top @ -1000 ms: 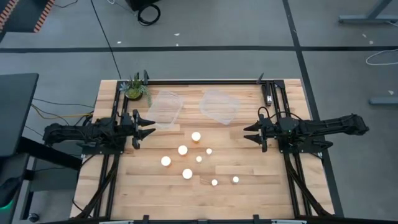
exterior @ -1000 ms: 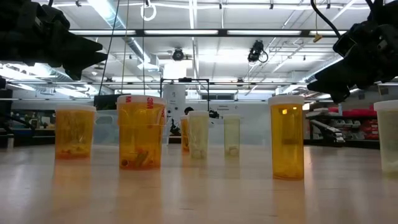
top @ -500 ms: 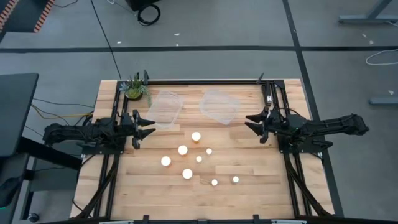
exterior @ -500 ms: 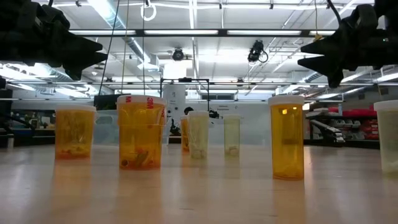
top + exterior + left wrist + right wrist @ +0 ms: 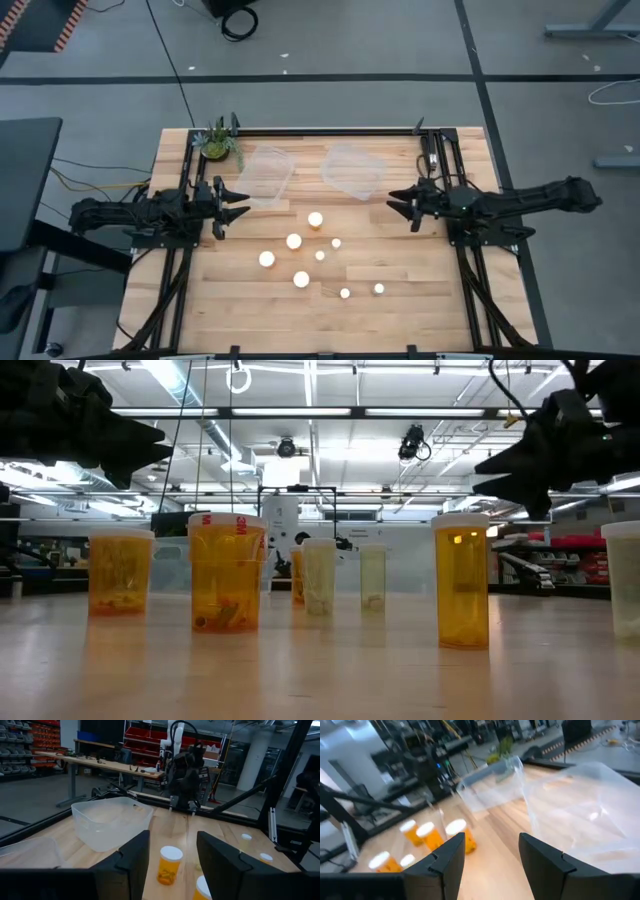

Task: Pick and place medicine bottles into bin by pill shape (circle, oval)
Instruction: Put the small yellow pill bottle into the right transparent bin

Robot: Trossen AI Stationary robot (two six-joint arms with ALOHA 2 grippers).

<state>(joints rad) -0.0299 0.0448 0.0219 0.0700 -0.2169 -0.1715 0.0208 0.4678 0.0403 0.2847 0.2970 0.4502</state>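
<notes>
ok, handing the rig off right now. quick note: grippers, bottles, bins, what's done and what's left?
Left gripper: open, empty, waiting at the table's left beside the left clear bin.
Right gripper: open, empty, raised near the right clear bin.
All eight medicine bottles stand upright mid-table, none gripped.
Done: nothing; no bottle shows in either bin.
Left: sort all eight by pill shape. A potted plant sits at the far left corner.

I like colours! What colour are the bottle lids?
White, seen best from the high view on the medicine bottles.

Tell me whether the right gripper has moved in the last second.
Yes. The right gripper has moved toward the table's far edge and inward, closer to the right clear plastic bin.
</notes>
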